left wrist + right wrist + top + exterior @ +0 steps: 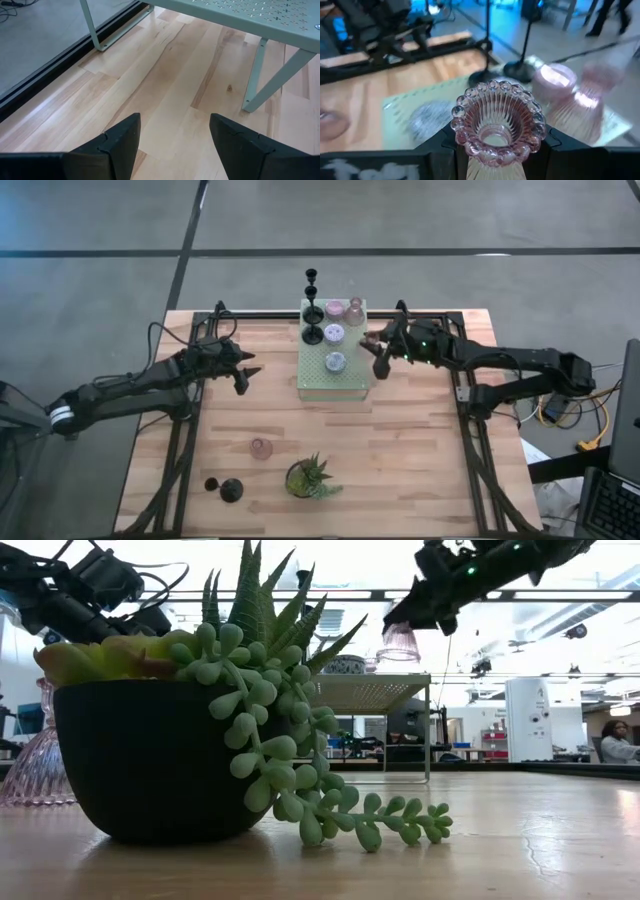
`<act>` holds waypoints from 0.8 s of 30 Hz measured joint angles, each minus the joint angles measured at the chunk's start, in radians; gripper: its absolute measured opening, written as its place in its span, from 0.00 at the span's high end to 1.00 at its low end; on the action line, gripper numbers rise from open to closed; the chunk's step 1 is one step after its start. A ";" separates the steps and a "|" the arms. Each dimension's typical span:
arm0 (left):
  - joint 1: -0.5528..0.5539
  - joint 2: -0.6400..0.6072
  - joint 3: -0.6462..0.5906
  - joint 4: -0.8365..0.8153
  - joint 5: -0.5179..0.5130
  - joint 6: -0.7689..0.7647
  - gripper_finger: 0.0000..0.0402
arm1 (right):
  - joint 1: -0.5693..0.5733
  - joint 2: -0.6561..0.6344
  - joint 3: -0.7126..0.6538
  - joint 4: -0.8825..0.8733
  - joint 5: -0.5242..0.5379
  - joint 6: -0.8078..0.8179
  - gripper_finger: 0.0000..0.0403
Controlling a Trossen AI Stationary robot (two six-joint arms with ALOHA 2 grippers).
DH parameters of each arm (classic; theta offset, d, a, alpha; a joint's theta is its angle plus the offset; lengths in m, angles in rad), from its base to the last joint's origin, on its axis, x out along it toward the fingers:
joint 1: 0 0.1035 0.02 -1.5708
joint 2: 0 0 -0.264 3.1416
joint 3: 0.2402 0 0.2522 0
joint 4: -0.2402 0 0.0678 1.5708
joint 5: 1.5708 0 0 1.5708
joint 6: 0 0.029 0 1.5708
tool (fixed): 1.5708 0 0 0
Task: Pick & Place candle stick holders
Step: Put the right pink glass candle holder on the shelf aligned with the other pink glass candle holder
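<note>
My right gripper [497, 150] was closed on a translucent pink glass candle holder [497, 125]. The holder stood upright between my fingers, its beaded rim uppermost and its long axis vertical. In the high view this gripper [378, 360] hung at the right edge of the pale green perforated stand [335, 380], just right of centre in the frame. The stand's free surface lay to the left of my jaws in that view. In my judgement the coming move turned on that relation: a short carry leftward over the edge, then straight down, holder kept upright.

Already on the stand were two black stemmed holders [313, 310], two pink glass holders [352, 310] and two lilac-grey holders [336, 362]. The last of these sat nearest my jaws, so clearance there mattered.

My left gripper [243, 375] waited left of the stand over bare table, its fingers [117, 140] wide apart and holding nothing.

In the lower part of the high view, one pink holder [260, 447] and a black holder [231, 489] stood on the table beside the spiky potted plant [308, 477]. My left arm was the nearer to them.

I could see blurred white lettering on my gripper in the right wrist view.
</note>
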 joint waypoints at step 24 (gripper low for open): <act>0.000 0.000 0.000 0.000 0.000 0.000 0.39 | -0.140 0.262 0.002 0.232 -0.022 -0.068 0.70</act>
